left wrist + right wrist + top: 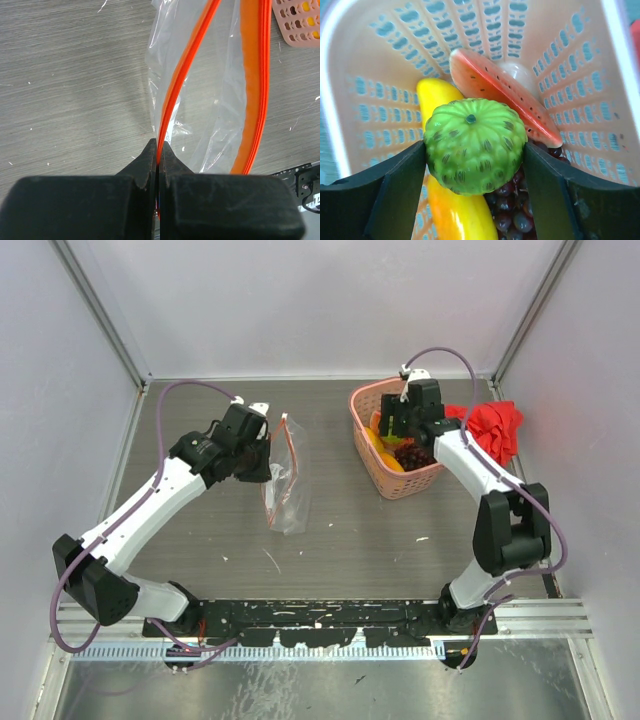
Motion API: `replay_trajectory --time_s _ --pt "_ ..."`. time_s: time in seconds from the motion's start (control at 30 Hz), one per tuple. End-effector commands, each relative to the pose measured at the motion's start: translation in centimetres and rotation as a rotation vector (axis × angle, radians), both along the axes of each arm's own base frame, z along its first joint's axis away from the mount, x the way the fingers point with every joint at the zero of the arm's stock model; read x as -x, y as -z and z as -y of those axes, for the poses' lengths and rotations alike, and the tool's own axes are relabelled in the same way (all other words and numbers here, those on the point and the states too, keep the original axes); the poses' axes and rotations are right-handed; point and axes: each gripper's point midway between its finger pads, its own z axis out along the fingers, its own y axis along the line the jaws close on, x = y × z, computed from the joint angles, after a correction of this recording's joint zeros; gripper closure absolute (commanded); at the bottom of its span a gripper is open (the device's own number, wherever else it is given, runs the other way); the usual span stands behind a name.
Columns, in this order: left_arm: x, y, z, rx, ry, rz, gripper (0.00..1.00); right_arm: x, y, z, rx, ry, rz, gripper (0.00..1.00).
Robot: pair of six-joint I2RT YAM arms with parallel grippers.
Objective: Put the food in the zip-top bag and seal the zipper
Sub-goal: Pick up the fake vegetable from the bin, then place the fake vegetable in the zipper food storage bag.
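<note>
Partly hidden grapes (512,216) under green ball (475,142), tight in right tool (474,156); left tool (158,154) tight on zipper (185,75).

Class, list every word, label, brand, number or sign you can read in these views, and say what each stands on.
No text can be read in any view.
zip-top bag: clear, unprinted; its zipper is plain orange-red.
pink basket and bumpy lime-green ball: no labels.
black bracket, left wrist view: pale marks, too small and blurred to read.
</note>
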Motion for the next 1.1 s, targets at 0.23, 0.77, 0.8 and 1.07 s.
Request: replay_trajectory --time_s 0.23,0.77,0.8,1.07 --pt "-0.9 -2.4 1.5 0.085 0.01 0.051 1.0 3.9 -12.7 -2.0 -0.103 -0.146 0.321 0.65" --pt "-0.8 -1.7 3.9 0.148 0.046 -0.004 1.0 13.9 -21.0 -14.4 -0.387 -0.552 0.528 0.67" --pt "-1.1 -1.9 4.3 0.161 0.05 0.008 1.0 14.5 -21.2 -15.1 -0.412 -0.576 0.532 0.67" --pt "-1.3 -1.7 5.0 0.183 0.054 0.001 1.0 16.8 -21.0 -19.5 -0.6 -0.673 0.514 0.69"
